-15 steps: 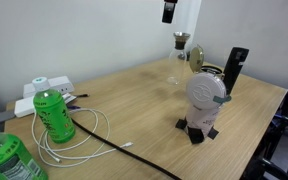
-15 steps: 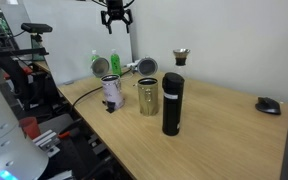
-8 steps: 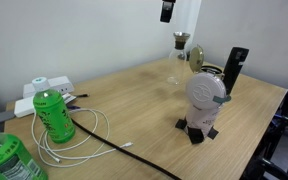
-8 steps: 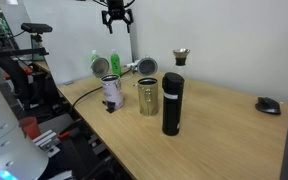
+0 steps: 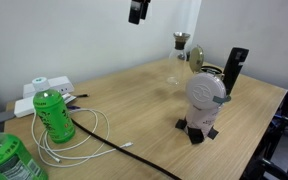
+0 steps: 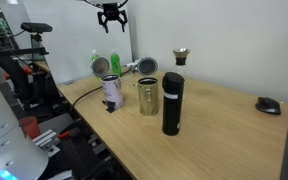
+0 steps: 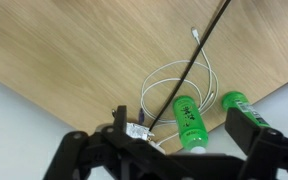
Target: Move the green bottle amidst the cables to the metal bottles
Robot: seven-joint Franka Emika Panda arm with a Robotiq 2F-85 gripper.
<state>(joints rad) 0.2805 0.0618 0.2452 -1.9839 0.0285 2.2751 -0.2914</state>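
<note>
The small green bottle [image 5: 54, 113] stands upright at one end of the table, inside the loops of the white cable [image 5: 81, 140], with the black cable [image 5: 119, 152] running beside it. In the wrist view the bottle [image 7: 188, 121] shows below, among the white loops [image 7: 172, 82] and the black cable [image 7: 200, 48]. A glass carafe with a metal dripper on top [image 5: 181, 43] and a brass-coloured [image 5: 196, 58] canister stand at the far end. My gripper [image 5: 137, 15] hangs high above the table, open and empty; it also shows in an exterior view [image 6: 111, 20] and the wrist view [image 7: 174, 165].
A larger green bottle [image 5: 9, 160] stands near the small one. A white power strip [image 5: 39, 93] lies behind it. A pale pink canister with its round lid open and a tall black flask [image 5: 236, 66] stand by the carafe and the brass-coloured canister. A mouse [image 6: 269, 105] lies at the far edge.
My gripper has moved sideways, high up, away from above the carafe and the brass-coloured canister towards the cable end of the table. Nothing on the table has moved.
</note>
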